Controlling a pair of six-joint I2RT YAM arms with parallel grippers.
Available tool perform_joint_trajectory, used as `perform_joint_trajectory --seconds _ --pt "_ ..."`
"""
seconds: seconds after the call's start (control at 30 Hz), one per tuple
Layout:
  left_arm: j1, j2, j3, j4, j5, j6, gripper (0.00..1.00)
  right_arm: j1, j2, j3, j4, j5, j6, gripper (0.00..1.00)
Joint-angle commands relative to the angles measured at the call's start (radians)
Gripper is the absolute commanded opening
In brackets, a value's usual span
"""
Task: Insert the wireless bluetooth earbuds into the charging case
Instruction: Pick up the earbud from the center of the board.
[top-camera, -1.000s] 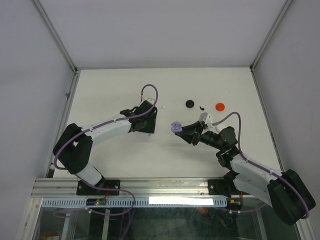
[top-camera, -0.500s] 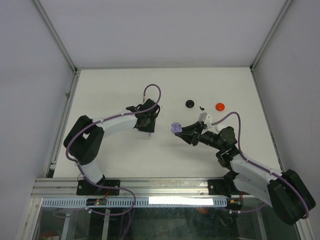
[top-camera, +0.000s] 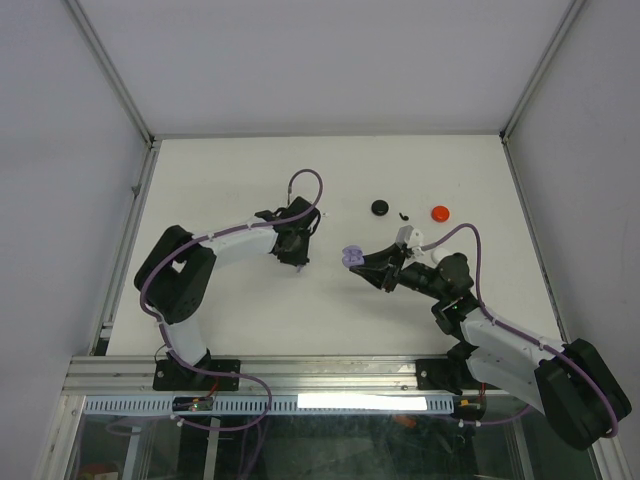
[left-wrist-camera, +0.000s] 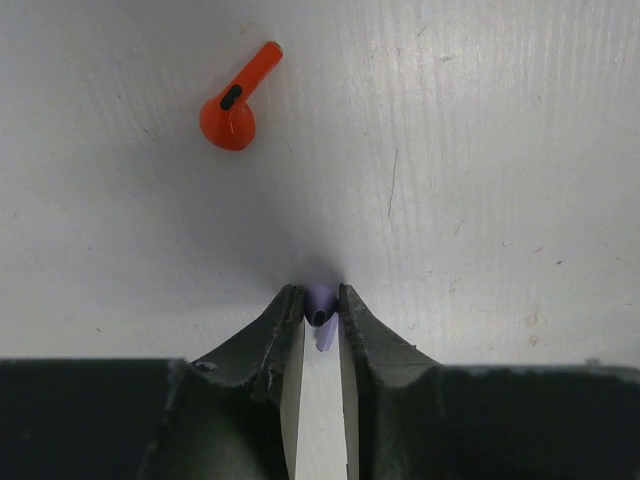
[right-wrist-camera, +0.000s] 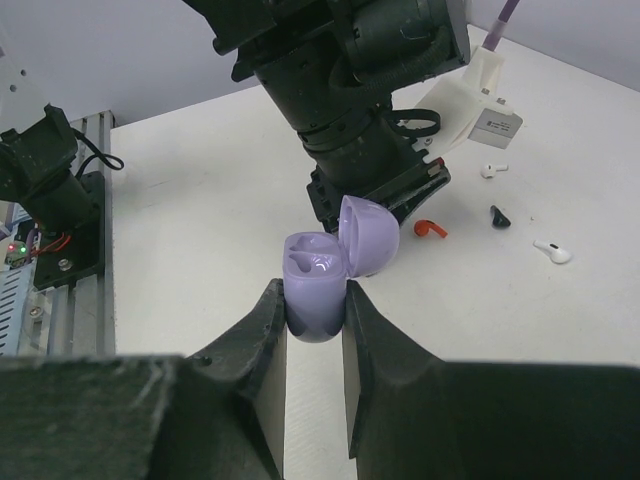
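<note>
My left gripper (left-wrist-camera: 320, 300) is shut on a lavender earbud (left-wrist-camera: 320, 304), pinched between the fingertips right at the white tabletop. In the top view this gripper (top-camera: 298, 263) points down at the table's middle left. A red earbud (left-wrist-camera: 232, 105) lies loose just beyond it. My right gripper (right-wrist-camera: 315, 300) is shut on the lavender charging case (right-wrist-camera: 314, 278). It holds the case upright with its lid (right-wrist-camera: 368, 234) flipped open and both sockets empty. From above, the case (top-camera: 350, 255) hangs a short way right of the left gripper.
A black round case (top-camera: 380, 207) and a red round case (top-camera: 440, 212) sit farther back, with a black earbud (top-camera: 403, 216) between them. The right wrist view shows white earbuds (right-wrist-camera: 552, 252) and a black one (right-wrist-camera: 499, 215) loose on the table behind the left arm (right-wrist-camera: 350, 90).
The left gripper's jaws have closed onto the lavender earbud, and the left arm's elbow has swung inward. The right arm and the case have not moved.
</note>
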Motion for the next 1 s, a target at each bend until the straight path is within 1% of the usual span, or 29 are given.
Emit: perform_joint_trajectory --seconds 0.0,0.1,0.23,0.4,0.53,0.8,0.97 --pt "0.006 -0.007 0.019 -0.011 0.041 -0.015 0.16 0.008 -0.014 0.014 0.025 0.012 -0.024 0.00" --pt "0.005 -0.030 0.010 -0.012 0.038 -0.018 0.11 0.007 -0.018 0.017 0.017 0.012 -0.028 0.00" --pt "0.005 -0.085 0.000 -0.003 0.020 -0.014 0.08 0.007 -0.024 0.028 -0.005 0.020 -0.031 0.00" --pt "0.006 -0.203 -0.012 0.032 -0.017 -0.004 0.05 0.009 -0.016 0.053 -0.026 0.042 -0.031 0.00" --pt "0.004 -0.293 -0.015 0.062 -0.034 0.005 0.04 0.010 0.001 0.079 -0.016 0.046 -0.029 0.00" --pt "0.005 -0.488 -0.014 0.159 -0.008 0.046 0.04 0.013 0.042 0.123 0.083 0.057 -0.013 0.00" --pt "0.005 -0.600 -0.043 0.269 0.055 0.071 0.04 0.013 0.083 0.140 0.195 0.052 0.024 0.00"
